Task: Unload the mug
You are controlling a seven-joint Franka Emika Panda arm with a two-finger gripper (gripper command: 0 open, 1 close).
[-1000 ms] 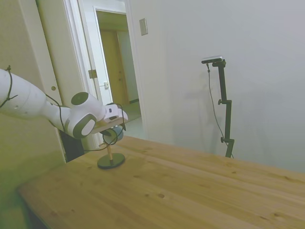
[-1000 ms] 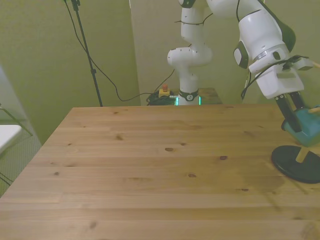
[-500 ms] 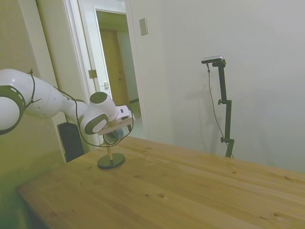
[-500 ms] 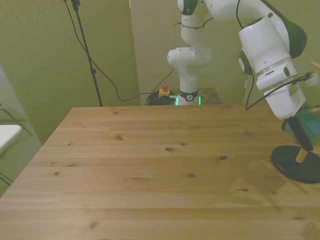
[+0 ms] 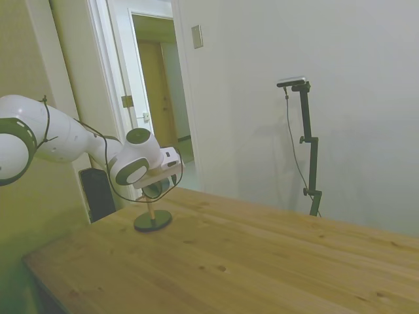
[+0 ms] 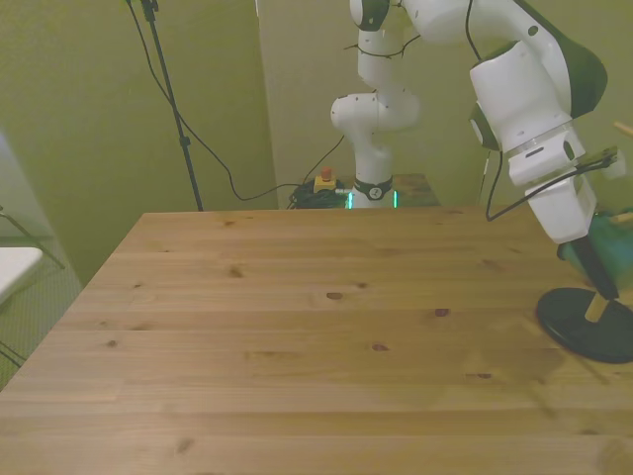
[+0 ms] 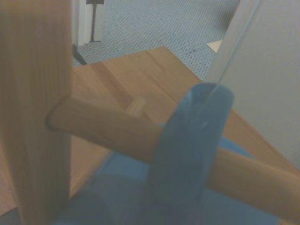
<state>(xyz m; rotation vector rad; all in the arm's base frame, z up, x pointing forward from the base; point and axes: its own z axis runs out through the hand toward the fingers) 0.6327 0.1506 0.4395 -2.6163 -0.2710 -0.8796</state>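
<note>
Hanging by its handle [image 7: 190, 154] on a stand peg [image 7: 108, 129] near the counter [image 6: 297, 336] corner, the mug [image 6: 605, 240] looks light, rigid, slick, best gripped at the rim; tool [image 6: 596, 269] state unclear.

mug [image 6: 605, 242]: teal, blurred | stand [image 6: 587, 323]: black base, tan pegs | arm [image 6: 519, 74]: white
</note>
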